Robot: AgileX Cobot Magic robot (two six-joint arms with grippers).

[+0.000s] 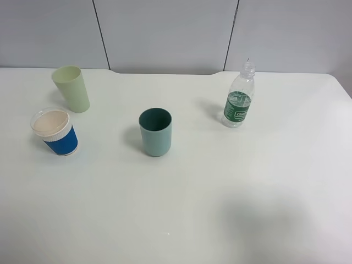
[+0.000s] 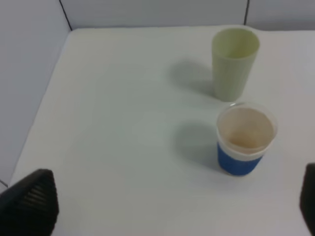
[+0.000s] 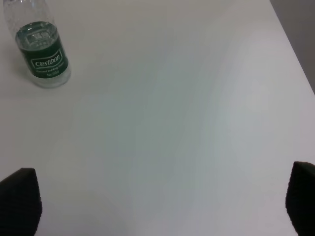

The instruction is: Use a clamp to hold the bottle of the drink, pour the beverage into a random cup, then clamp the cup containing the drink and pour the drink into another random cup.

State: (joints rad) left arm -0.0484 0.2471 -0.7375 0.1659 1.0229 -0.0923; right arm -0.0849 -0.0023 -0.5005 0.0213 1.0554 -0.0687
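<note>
A: Jaws of both arms are seen spread wide, and nothing is held between them. Only the black tips of the left gripper (image 2: 167, 206) are caught at the edges of the left wrist view, and the same is seen of the right gripper (image 3: 162, 204) in the right wrist view.

B: Where is the bottle (image 1: 240, 95) placed?

A: It is stood upright on the white surface (image 1: 220, 187), well ahead of the right jaws and off to their left side. Clear beverage (image 3: 38, 37) is seen inside it, level with the top of the green label. Nothing is touched by it.

B: And the cups?

A: The teal cup (image 1: 155, 132) is stood upright near the middle of the surface, between the two arms' areas; it is shown in neither wrist view. The pale green cup (image 2: 234, 63) is set upright ahead of the left jaws, toward their right side. A blue-sleeved white cup (image 2: 244, 139) is found nearer those jaws, on the same side, just in front of the pale green one and apart from it.

B: Is liquid seen in any cup?

A: That cannot be told from the views given.
</note>
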